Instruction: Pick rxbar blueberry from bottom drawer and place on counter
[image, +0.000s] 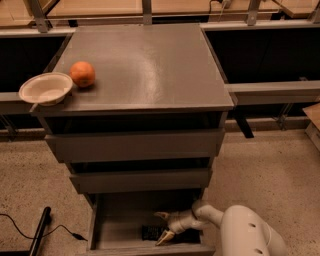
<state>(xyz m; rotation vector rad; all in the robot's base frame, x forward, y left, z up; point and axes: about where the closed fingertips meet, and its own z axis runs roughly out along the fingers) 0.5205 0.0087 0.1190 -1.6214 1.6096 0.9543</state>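
Observation:
The bottom drawer (115, 231) is pulled open at the foot of the cabinet. The rxbar blueberry (151, 232), a small dark flat bar, lies on the drawer floor near the front right. My gripper (163, 228) reaches in from the right on the white arm (240, 230). Its fingers (165, 238) are spread open, one behind and one in front of the bar's right end. The counter (145, 60) is the broad grey-brown cabinet top above.
An orange (82, 73) and a pale bowl (46, 88) sit at the counter's left edge. Two wider shut drawers (135, 145) overhang the bottom one. A black cable and rod (39, 232) lie on the speckled floor at the left.

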